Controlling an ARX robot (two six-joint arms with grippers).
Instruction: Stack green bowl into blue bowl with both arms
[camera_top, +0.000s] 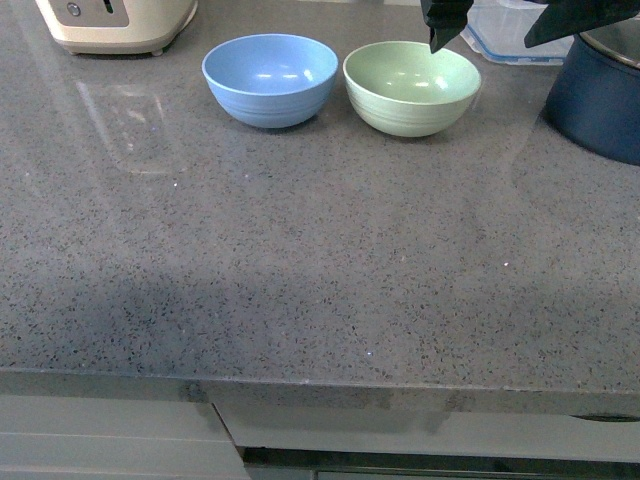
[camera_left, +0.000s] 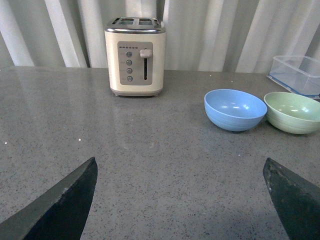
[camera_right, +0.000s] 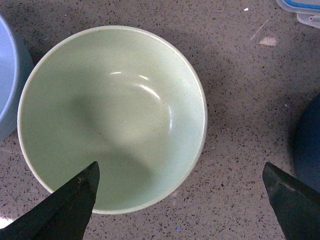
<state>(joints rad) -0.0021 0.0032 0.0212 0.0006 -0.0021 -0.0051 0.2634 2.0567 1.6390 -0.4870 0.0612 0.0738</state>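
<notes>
Right gripper (camera_right: 180, 167): jaws spread wide, holding nothing. It hangs over the green bowl (camera_right: 112, 117), with one finger above the bowl's inside and the other above bare bench (camera_top: 300, 280) on the side of the navy pot (camera_top: 600, 100).

Left gripper (camera_left: 179, 165): also wide open and empty, over bare bench, well apart from both bowls.

The green bowl sits upright and empty near the far edge of the bench, just beside the blue bowl (camera_top: 270, 78). I cannot tell whether the rims touch.

Risks as I judge them:
- A pinch on one wall only may let the bowl tip or swing on the lift. The wall is smooth and curved, so slip is likely.
- Coming down off-line, the inner finger could press the rim and skid the green bowl into the blue one, shifting my target.
- The outer finger has little room, and the navy pot stands near that side.

Surroundings: the clear container (camera_top: 515, 35) is behind the green bowl at the far edge. The toaster (camera_left: 135, 55) is beyond the blue bowl, toward the far left corner. Nothing lies between the two bowls.
</notes>
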